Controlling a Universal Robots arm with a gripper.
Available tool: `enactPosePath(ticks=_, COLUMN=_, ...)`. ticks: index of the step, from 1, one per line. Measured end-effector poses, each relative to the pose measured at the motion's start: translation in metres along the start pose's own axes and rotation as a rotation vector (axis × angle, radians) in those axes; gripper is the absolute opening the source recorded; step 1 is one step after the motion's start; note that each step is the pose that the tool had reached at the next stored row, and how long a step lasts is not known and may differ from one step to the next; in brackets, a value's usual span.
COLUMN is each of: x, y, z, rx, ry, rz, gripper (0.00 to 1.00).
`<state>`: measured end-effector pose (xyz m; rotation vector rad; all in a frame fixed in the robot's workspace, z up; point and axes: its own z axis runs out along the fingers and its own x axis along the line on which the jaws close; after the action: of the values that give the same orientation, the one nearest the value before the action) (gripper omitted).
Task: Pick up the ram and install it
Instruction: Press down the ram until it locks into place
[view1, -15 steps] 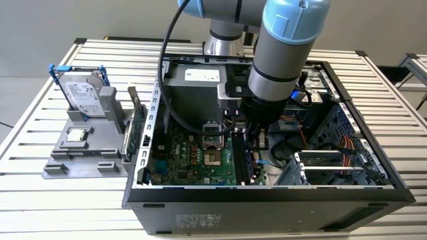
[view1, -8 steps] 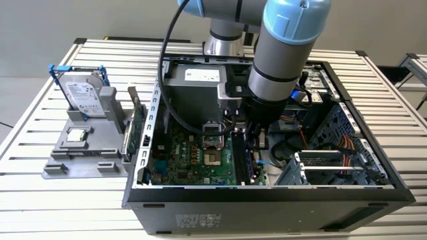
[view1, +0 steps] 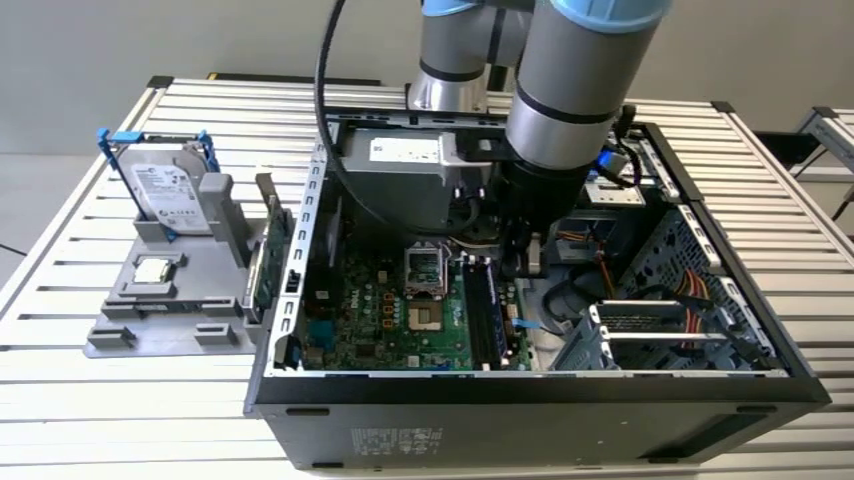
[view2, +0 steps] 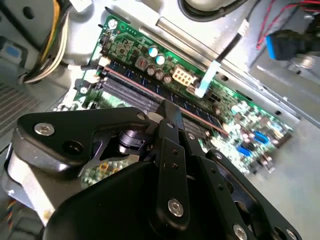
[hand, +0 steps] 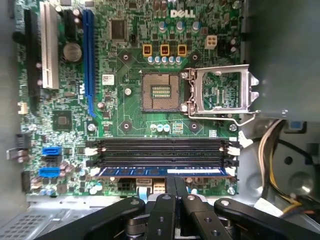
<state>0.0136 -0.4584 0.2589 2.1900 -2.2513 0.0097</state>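
The ram (hand: 130, 171) is a slim blue-green stick standing in the outermost of the black memory slots (hand: 160, 150) on the green motherboard (hand: 125, 107). In the second wrist view the ram (view2: 135, 84) shows as a long thin edge running across the board. My gripper (hand: 176, 181) is shut, its two black fingers pressed together. The tips (view2: 165, 106) are in the air above and to one side of the ram, not around its faces. In the exterior view my gripper (view1: 523, 255) reaches down into the open computer case (view1: 534, 385).
The CPU socket (hand: 160, 92) with its raised metal latch frame (hand: 222, 95) lies beside the slots. Cable bundles (hand: 272, 137) and drive bays crowd one side of the case. Outside it, on the exterior view's left, a hard drive (view1: 167, 190) and a green card (view1: 274, 255) stand on a grey holder (view1: 147, 325).
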Motion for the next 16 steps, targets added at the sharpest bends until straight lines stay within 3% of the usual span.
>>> enactPosePath(ticks=7, x=0.0001, y=-0.0001, z=-0.0244, rx=-0.0001, ry=0.0, rz=0.0, gripper=0.0)
enactPosePath(ticks=16, x=0.0002, y=-0.0002, z=-0.0481, rx=-0.0011, ry=0.0001, rz=0.0, gripper=0.0)
